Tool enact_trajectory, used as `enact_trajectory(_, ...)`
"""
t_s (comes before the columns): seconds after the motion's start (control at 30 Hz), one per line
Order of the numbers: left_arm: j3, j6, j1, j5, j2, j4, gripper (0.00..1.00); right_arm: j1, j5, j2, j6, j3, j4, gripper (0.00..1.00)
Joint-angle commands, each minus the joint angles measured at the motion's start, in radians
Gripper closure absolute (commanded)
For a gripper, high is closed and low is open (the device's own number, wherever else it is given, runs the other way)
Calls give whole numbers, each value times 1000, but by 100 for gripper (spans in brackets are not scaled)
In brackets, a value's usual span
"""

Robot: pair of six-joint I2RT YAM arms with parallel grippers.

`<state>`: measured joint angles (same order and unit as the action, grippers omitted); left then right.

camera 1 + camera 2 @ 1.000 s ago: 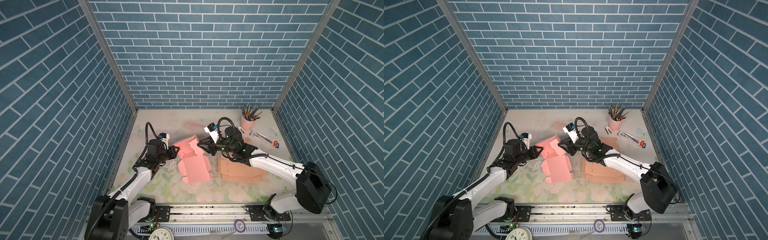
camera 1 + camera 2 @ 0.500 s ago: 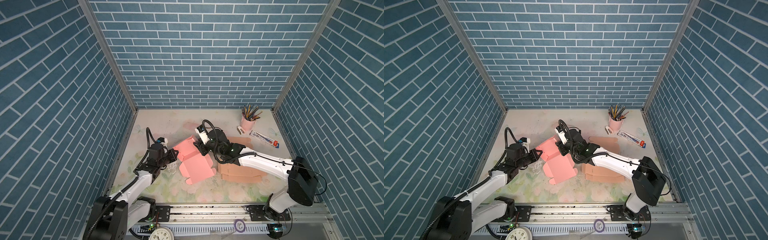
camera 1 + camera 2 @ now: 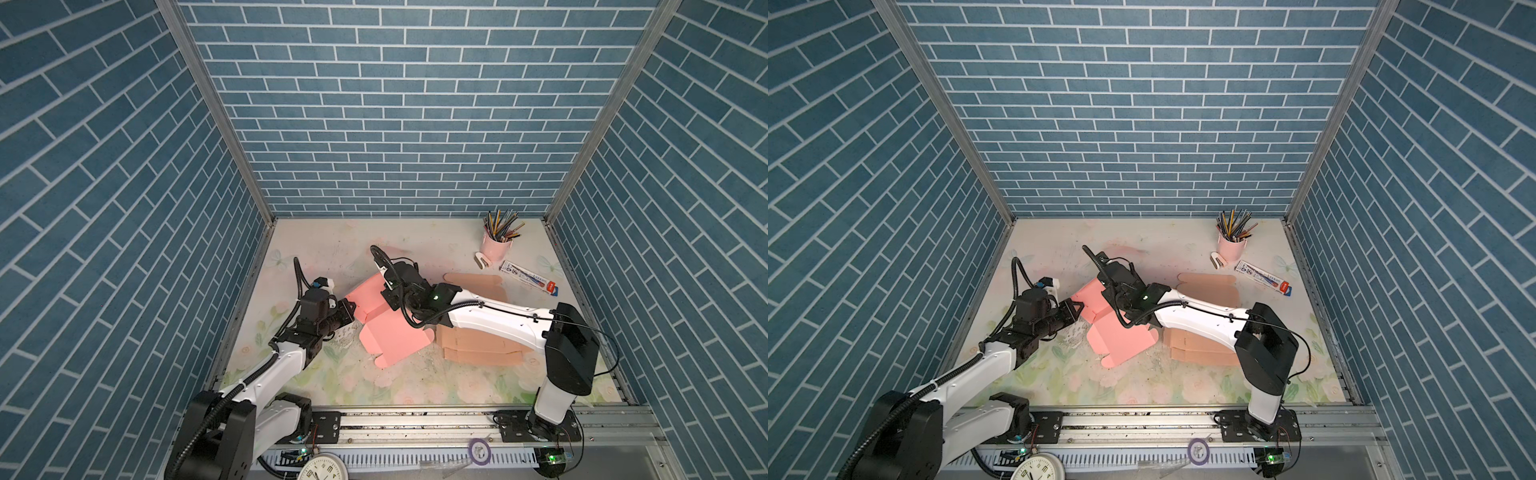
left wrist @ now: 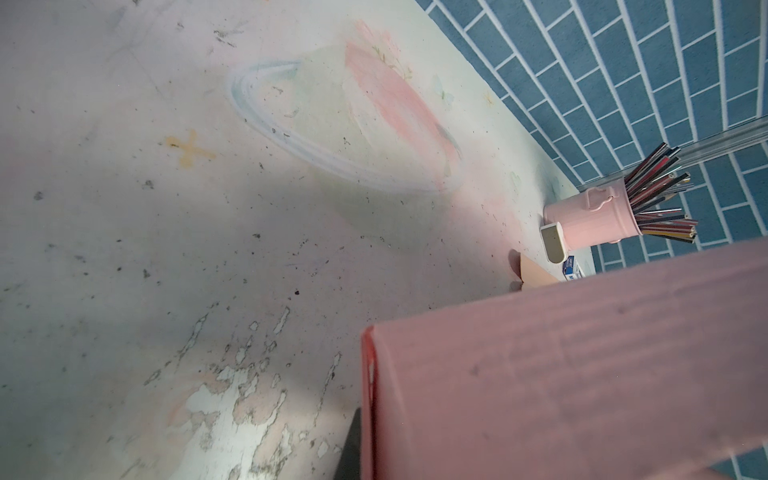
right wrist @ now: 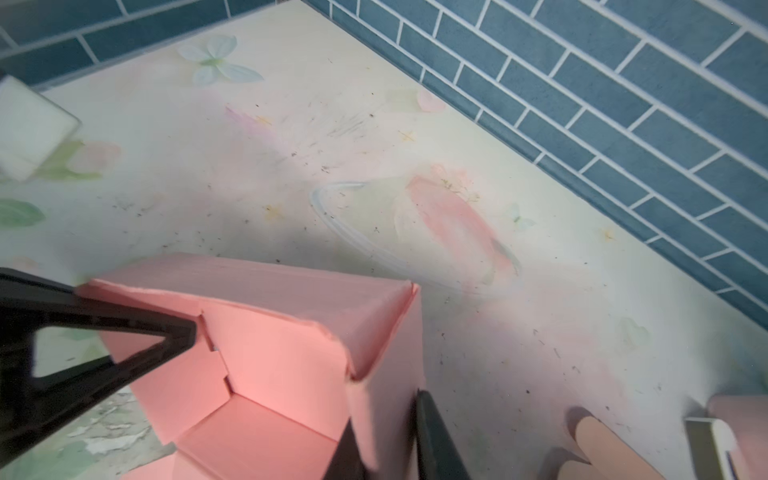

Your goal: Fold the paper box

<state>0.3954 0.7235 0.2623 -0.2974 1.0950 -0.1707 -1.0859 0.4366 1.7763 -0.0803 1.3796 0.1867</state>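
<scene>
**A:** What is the left gripper (image 3: 350,311) doing?

**B:** Its fingers are together, pinched on the left wall of the paper box (image 3: 390,338). In the right wrist view, one of its black fingers lies against that wall.

**A:** And the right gripper (image 5: 390,444)?

**B:** One finger sits inside the box and one outside, with a raised wall on the box's right side between them. The gap is narrow, but I cannot tell whether the card is clamped.

**A:** Where is the box?

**B:** It is on the table (image 3: 328,249), left of the middle in both top views, between the two grippers. It is pink, half formed and open on top, with a flat flap lying toward the near edge.

**A:** Anything around it?

**B:** Flat brown cardboard (image 3: 478,353) lies just right of it, under the right arm. In the far right corner stands a pink pencil cup (image 3: 496,249), and near it lies a long printed packet (image 3: 528,277).
</scene>
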Motion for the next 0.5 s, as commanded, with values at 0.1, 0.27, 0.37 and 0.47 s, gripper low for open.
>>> enact_trajectory(0.1, 6, 20, 27, 1, 10, -48, 100, -24, 150, 60, 50, 59, 103, 84)
enact_trajectory(0.27, 19, 28, 38, 9, 25, -52, 100, -38, 224, 116, 60, 104, 154, 89)
enact_trajectory(0.37, 26, 28, 45, 18, 28, -49, 100, -42, 247, 122, 68, 110, 158, 94)
enact_trajectory(0.47, 29, 31, 53, 23, 31, -49, 100, -43, 272, 130, 79, 114, 159, 100)
